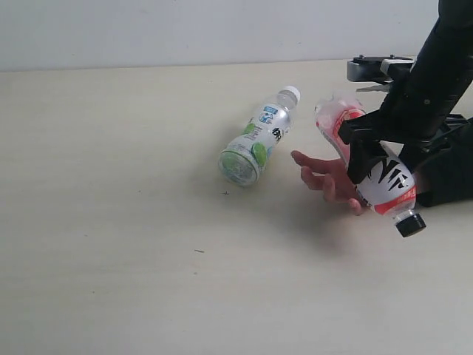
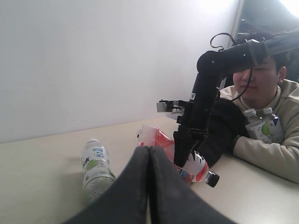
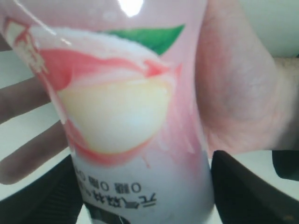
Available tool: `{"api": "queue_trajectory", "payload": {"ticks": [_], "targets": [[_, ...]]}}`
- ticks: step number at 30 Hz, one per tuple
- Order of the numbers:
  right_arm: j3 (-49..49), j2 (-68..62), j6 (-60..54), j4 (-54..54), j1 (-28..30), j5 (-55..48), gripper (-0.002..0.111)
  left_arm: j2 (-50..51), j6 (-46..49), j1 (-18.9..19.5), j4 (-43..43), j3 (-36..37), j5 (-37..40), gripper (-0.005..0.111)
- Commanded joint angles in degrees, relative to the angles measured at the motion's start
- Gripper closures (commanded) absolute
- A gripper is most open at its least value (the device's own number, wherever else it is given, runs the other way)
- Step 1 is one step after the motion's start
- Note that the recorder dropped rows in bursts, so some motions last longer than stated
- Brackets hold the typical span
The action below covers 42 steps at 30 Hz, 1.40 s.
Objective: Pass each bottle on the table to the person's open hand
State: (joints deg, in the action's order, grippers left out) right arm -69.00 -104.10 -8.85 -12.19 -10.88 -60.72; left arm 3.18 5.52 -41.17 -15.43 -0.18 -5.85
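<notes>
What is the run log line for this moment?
right gripper: shut on pink bottle, over hand | left gripper: shut, empty | green bottle: lying on table

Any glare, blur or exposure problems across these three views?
Right wrist view: the pink bottle fills the frame, out of focus, with a white glare spot. Left wrist view: blown-out light behind the person; the left gripper is a dark blur. Exterior view: even light, soft shadow by the green-and-blue bottle.

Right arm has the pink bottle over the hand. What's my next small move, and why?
Probably open the right gripper slowly. The pink bottle is clamped in it, tilted directly over the person's open hand, whose fingers spread beneath. Whether it touches the palm is unclear.
</notes>
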Motion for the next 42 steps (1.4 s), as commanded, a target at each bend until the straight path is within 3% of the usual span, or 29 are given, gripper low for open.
{"api": "queue_trajectory", "payload": {"ticks": [1, 31, 42], "targets": [[0.23, 0.14, 0.07, 0.26, 0.28, 0.63, 0.033, -0.1, 0.02, 0.12, -0.11, 0.18, -0.1, 0.106], [0.09, 2.82, -0.14, 0.76, 0.28, 2.38, 0.032, -0.1, 0.02, 0.12, -0.11, 0.18, -0.1, 0.106], [0.09, 12.0, -0.4, 0.75, 0.28, 3.57, 0.032, -0.1, 0.02, 0.12, -0.11, 0.18, -0.1, 0.106]]}}
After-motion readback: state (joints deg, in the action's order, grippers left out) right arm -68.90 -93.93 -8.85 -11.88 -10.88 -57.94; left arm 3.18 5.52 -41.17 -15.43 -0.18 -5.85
